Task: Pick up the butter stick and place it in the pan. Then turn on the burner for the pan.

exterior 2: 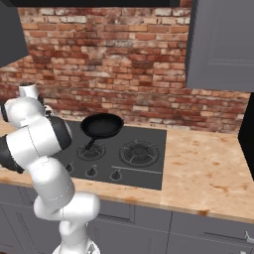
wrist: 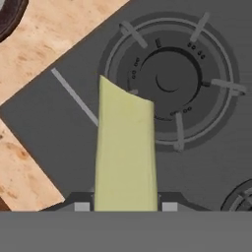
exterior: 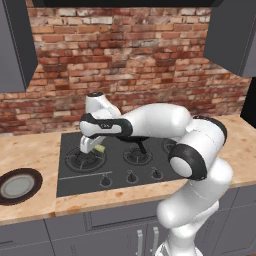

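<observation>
**Butter stick gripped, held over the left front burner**

Left base view, left to right: dark round plate [exterior: 18,185] with grey centre sits on the wooden table [exterior: 30,150], near the left edge and well apart from the cooktop [exterior: 120,167]. Gripper [exterior: 92,148] hangs above the cooktop's front-left burner [exterior: 86,159]. A pale yellow end of the butter stick [exterior: 100,148] pokes out just beside the hand, clear of the burner grate. White arm sweeps in from the lower right and covers the rear of the cooktop; a sliver of black shows under the forearm, too little to name for certain. Three knobs run along the cooktop's front edge.

Right base view, left to right: arm's upper links crowd the left side. The pan [exterior 2: 102,125] sits at the rear centre of the cooktop, handle pointing forward and left. Front-right burner [exterior 2: 138,151] is bare. Brick wall behind, grey cabinet [exterior 2: 221,44] upper right.

Hand view: fingers [wrist: 81,206] are clenched on the butter stick [wrist: 125,157], which rises from between them as a long pale bar, its far end cut at a slant. Behind it lies a burner [wrist: 170,81] with its grate prongs, not touching the stick. Table wood shows at left, and a plate rim [wrist: 10,19] at the top-left corner.
</observation>
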Robot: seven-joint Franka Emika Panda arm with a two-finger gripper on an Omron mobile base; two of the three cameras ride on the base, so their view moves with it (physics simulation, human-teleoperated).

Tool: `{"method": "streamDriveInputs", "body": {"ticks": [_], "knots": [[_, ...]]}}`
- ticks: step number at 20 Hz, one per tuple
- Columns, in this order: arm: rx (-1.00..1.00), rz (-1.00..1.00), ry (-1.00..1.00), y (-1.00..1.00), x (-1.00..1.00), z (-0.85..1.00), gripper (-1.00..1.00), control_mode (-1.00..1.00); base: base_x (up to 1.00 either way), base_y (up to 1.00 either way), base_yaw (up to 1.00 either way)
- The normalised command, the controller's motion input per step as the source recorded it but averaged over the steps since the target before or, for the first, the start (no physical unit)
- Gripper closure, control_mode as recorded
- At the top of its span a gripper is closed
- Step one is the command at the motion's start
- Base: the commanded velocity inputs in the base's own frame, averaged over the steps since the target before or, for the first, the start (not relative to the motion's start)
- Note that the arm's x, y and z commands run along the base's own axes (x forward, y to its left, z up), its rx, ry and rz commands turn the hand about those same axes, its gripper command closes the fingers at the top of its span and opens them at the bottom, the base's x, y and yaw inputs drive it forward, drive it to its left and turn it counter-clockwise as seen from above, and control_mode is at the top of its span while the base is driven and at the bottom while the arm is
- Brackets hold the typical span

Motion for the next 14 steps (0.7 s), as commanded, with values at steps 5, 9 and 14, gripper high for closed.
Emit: {"method": "streamDriveInputs", "body": {"ticks": [5,9,14], "knots": [[0.0,-0.17,-0.01,-0.23,0.15,0.29,1.0,-1.0,0.0,0.0,0.0],[0.0,-0.13,0.0,-0.34,0.11,0.29,1.0,-1.0,0.0,0.0,0.0],[0.01,-0.14,0.0,-0.33,0.21,0.24,1.0,-1.0,0.0,0.0,0.0]]}}
